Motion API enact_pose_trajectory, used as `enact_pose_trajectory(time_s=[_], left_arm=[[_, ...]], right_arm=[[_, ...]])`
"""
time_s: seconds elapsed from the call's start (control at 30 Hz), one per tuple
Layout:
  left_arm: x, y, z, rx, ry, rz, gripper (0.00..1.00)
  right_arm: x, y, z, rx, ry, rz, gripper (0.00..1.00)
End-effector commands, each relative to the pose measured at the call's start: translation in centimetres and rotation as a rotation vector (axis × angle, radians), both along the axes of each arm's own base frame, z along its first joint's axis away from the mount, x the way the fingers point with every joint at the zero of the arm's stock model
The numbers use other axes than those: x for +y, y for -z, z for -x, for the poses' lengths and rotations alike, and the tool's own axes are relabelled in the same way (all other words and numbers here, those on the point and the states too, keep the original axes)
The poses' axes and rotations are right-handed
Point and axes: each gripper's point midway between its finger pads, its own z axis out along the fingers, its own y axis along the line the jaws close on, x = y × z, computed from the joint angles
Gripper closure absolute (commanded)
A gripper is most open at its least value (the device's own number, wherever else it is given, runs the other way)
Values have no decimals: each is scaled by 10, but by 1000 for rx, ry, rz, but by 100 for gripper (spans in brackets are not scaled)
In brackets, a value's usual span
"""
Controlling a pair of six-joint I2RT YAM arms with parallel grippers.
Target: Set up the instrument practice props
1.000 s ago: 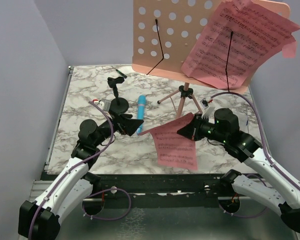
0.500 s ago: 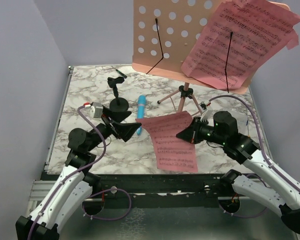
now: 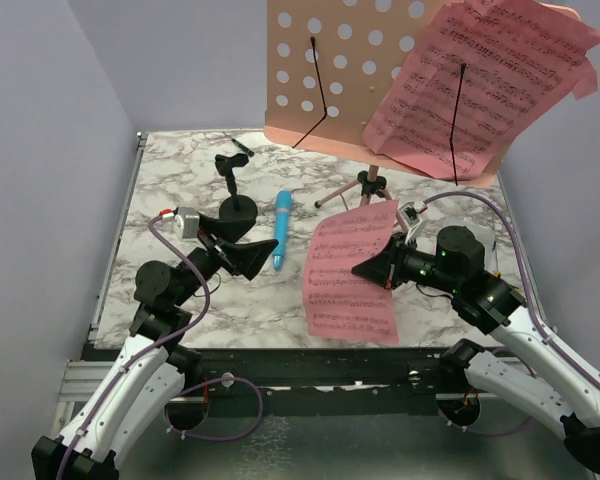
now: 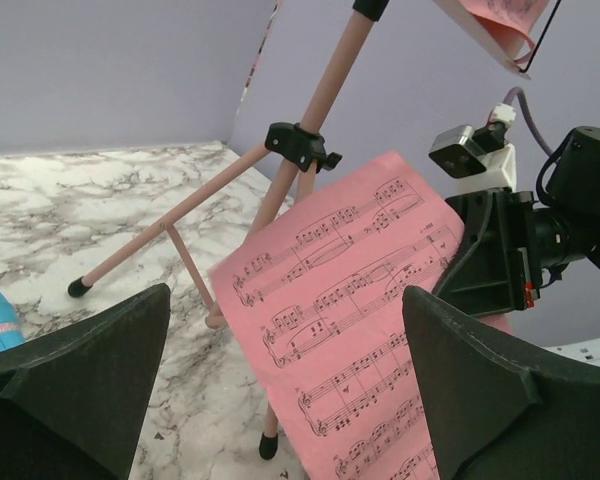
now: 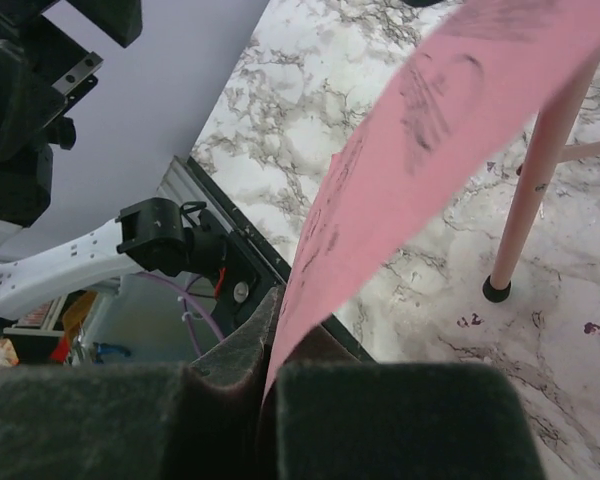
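Even bright light, blurred foreground

Marble tabletop (image 3: 170, 190), lavender walls (image 3: 50, 150)

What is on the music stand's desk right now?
One pink sheet-music page sits on the right half of the desk, under a black wire holder. The left half shows bare holes. The page hides the desk behind it.

1. I log the music stand (image 3: 365, 75) at the far side of the table (image 3: 170, 180), right of centre.
2. The first page (image 3: 490, 80) is on the stand's desk, on its right half.
3. The second page (image 3: 345, 280) is before the stand's legs, pinched in my right gripper (image 3: 365, 268).
4. The stick (image 3: 281, 225) is flat on the table, left of the legs, with my left gripper (image 3: 270, 247) beside its near end.
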Motion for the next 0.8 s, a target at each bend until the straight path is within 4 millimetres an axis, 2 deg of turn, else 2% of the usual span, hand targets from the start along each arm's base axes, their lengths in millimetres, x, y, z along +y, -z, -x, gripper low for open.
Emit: enact_pose_trajectory(time_s=[0.0, 0.17, 0.53, 0.77], left_arm=[[-2, 12, -5, 33, 4, -17, 2], [-4, 21, -10, 69, 0, -20, 2], [-9, 50, -28, 204, -13, -29, 2], [-11, 47, -34, 219, -12, -27, 2]], right_arm=[[3, -8, 6, -75, -60, -13, 99], [-1, -11, 5, -111, -47, -12, 99], [-4, 5, 1, -86, -39, 70, 99], [1, -18, 13, -177, -154, 65, 99]])
